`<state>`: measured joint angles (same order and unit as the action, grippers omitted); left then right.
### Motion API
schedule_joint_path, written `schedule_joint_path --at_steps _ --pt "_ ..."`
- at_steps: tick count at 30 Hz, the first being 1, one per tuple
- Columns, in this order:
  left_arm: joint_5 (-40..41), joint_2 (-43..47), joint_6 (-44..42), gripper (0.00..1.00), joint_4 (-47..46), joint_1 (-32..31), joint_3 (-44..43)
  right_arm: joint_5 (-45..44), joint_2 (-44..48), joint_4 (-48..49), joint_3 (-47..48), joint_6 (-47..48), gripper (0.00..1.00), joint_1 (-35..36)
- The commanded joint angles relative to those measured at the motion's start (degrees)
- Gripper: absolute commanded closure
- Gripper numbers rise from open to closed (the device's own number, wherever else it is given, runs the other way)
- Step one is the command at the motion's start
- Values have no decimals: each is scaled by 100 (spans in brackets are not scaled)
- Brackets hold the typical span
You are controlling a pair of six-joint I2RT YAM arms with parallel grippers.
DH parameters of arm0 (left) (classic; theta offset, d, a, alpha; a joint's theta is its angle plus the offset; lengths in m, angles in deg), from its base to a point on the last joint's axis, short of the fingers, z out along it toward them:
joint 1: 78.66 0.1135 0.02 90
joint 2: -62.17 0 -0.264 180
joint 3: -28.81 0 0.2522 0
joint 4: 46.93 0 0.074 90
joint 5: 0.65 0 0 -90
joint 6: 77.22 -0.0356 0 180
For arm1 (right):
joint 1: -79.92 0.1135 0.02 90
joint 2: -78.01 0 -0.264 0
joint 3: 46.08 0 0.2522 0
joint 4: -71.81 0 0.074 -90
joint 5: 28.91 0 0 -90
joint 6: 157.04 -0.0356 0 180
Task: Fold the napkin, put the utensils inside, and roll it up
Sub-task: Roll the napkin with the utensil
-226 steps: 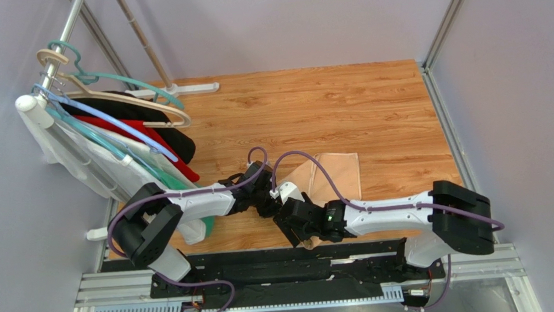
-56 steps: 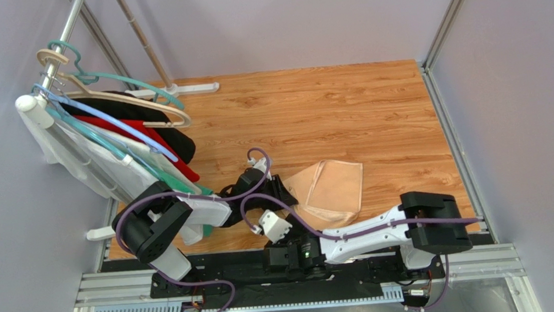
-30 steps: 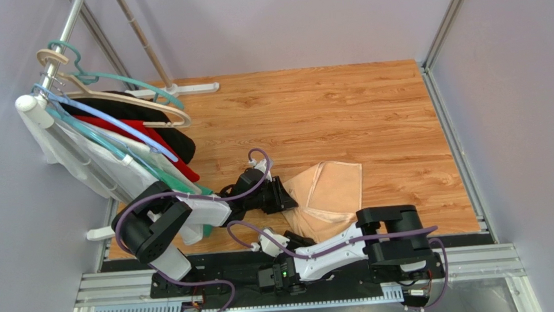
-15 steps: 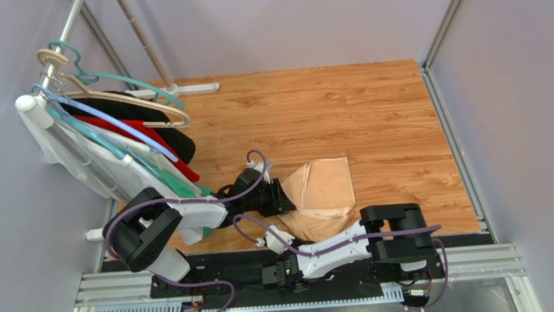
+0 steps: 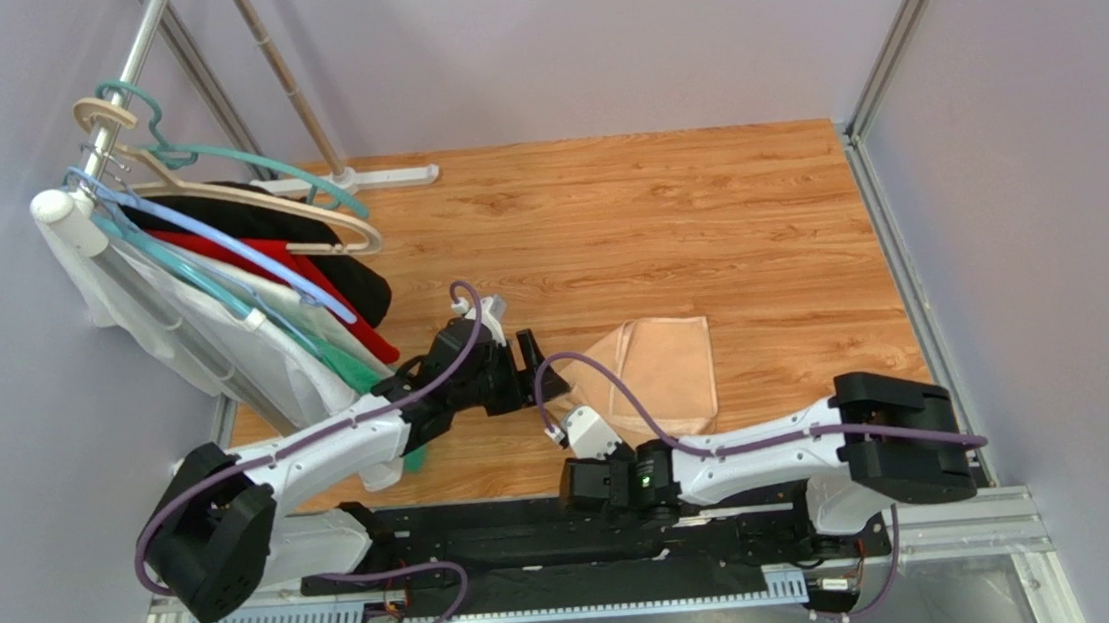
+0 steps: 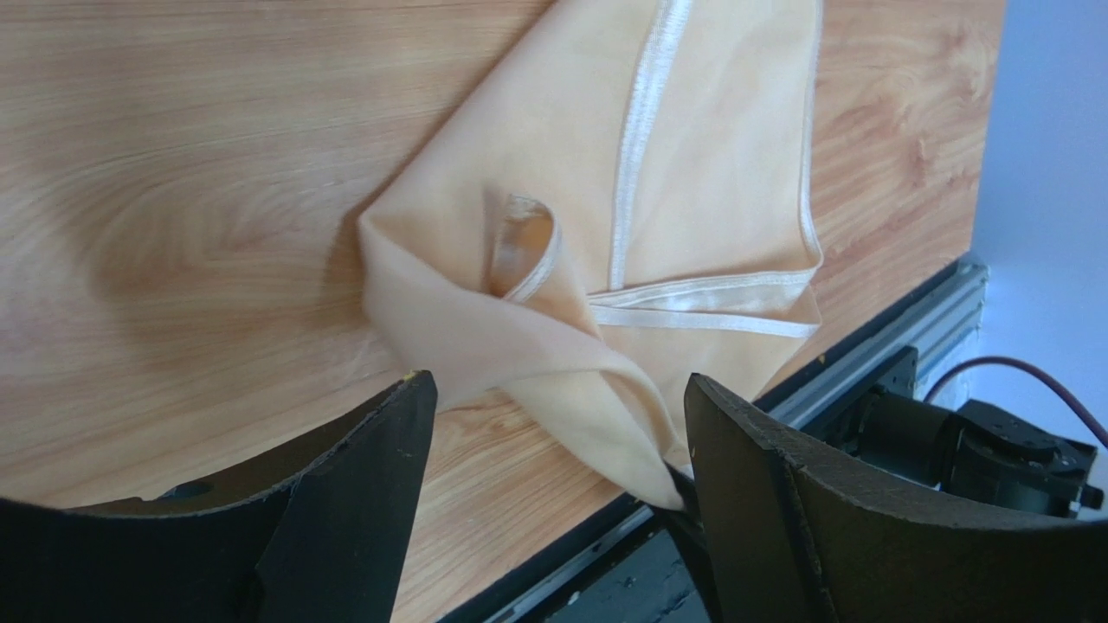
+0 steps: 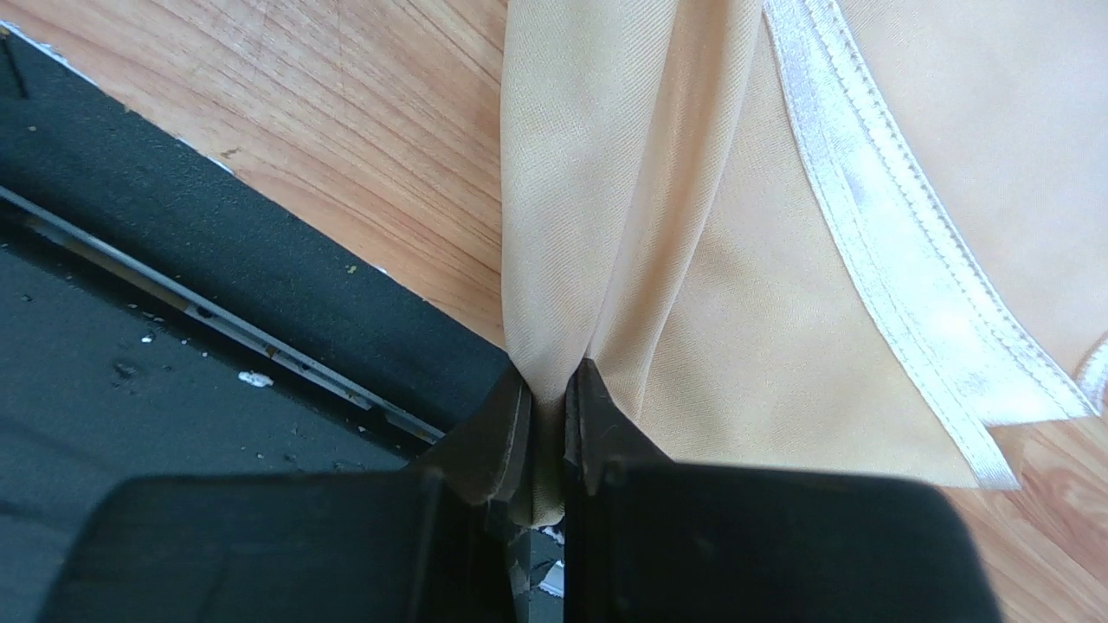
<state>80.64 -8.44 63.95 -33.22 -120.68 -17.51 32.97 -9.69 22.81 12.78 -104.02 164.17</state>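
Observation:
The peach napkin (image 5: 659, 370) lies partly folded on the wooden table, and its near corner is drawn toward the front edge. My right gripper (image 5: 585, 467) sits low at that edge. In the right wrist view it (image 7: 546, 422) is shut on a bunched fold of the napkin (image 7: 728, 325). My left gripper (image 5: 552, 380) hovers just left of the cloth. It (image 6: 557, 390) stands open over the napkin's (image 6: 650, 221) crumpled corner, its fingers (image 6: 364, 506) apart from the cloth. The utensils are out of view.
A rack of hangers with white, red and black garments (image 5: 234, 287) stands at the left. The black mounting rail (image 5: 535, 532) runs along the near edge. Grey walls close in the table on three sides.
The left gripper has opened, let go of the napkin and drawn back to the left. The right gripper has shut on the napkin's near corner at the table edge.

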Motion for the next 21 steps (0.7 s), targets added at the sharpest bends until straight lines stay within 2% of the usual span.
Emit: schedule_joint_path --at_steps 1,7,12,16,21 --pt "290 406 -152 20 603 133 -23 570 376 877 -352 383 100 -303" --pt "177 925 -503 20 489 124 179 1659 886 1712 -880 480 100 -874" --pt "-113 1233 -749 20 41 133 600 2546 1211 2162 -1214 472 100 -1472" --pt "-333 1129 -829 27 -266 133 777 3162 1387 2539 -1460 419 100 -1797" --pt "-360 716 -820 34 -741 133 707 3260 1352 2610 -1566 393 100 -1877"
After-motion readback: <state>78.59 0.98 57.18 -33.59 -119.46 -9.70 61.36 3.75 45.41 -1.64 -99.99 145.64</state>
